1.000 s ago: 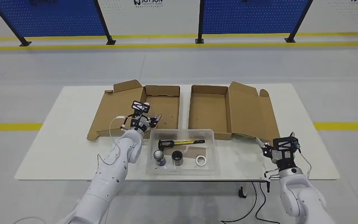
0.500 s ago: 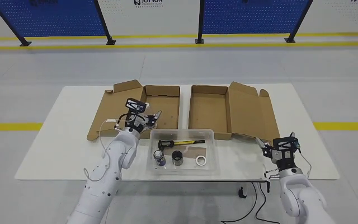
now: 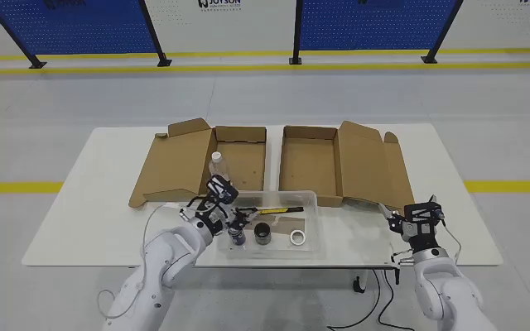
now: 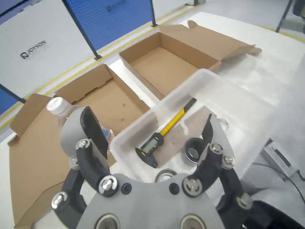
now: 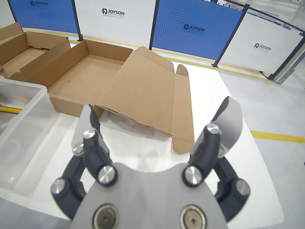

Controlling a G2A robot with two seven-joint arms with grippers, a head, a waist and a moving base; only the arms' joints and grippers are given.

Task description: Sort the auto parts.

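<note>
Brown cardboard box (image 3: 308,165), yellow-and-black caliper (image 4: 166,129)

Left cardboard box (image 3: 240,161) and right cardboard box (image 3: 308,165) are both plain brown, matt, that raw papery finish. Bin (image 4: 214,79) is see-through plastic, smooth, a bit frosted. Bench (image 3: 108,207) is white, smooth, matt. Caliper (image 4: 166,129) looks like black plastic with a glossy yellow scale. Bottle (image 3: 218,165) is clear plastic with a white cap. Left gripper (image 4: 148,114) has a dull grey metal plate, black links and shiny screws.
</note>
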